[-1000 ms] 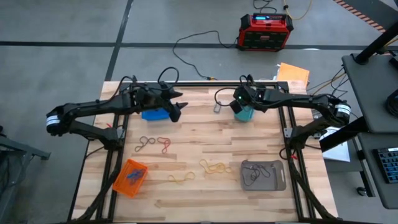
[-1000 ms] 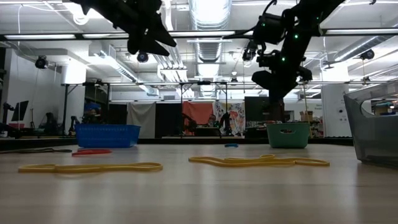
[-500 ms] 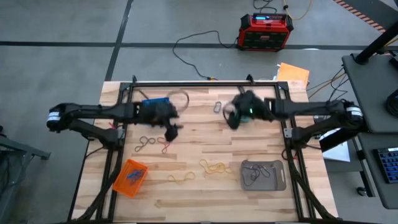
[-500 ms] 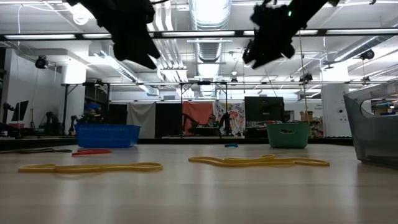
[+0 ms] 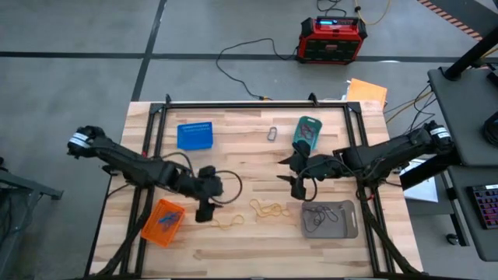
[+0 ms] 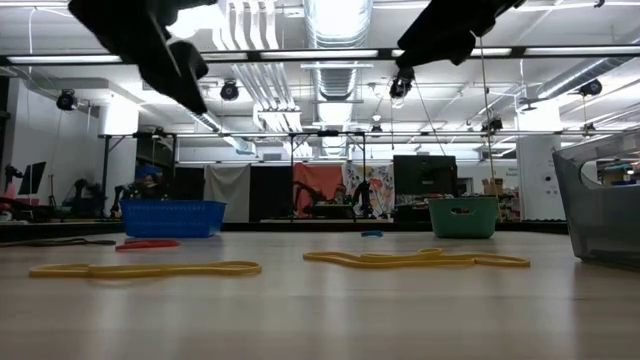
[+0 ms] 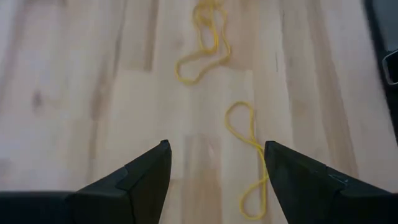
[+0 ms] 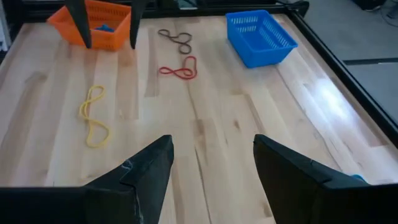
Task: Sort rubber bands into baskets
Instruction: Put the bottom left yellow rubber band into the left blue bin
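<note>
DONE: bands lying in orange basket (image 5: pixel 162 222), grey basket (image 5: pixel 329 218), teal basket (image 5: pixel 306 131) | LEFT: yellow bands (image 5: pixel 268 208), red band (image 8: pixel 180 70), grey band (image 8: pixel 176 38) loose on bench (image 5: pixel 249 163); blue basket (image 5: pixel 194 135) seemingly empty | left gripper (image 5: pixel 205 211) over yellow bands, jaws spread, empty | right gripper (image 5: pixel 293 169) mid-bench, jaws spread, empty

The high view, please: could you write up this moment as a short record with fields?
left gripper: open, empty, near the yellow bands
right gripper: open, empty, mid-table
blue basket: far side, looks empty
teal basket: far side
orange basket: near left, blue bands inside
grey basket: near right, dark bands inside
red band: loose on table
</note>
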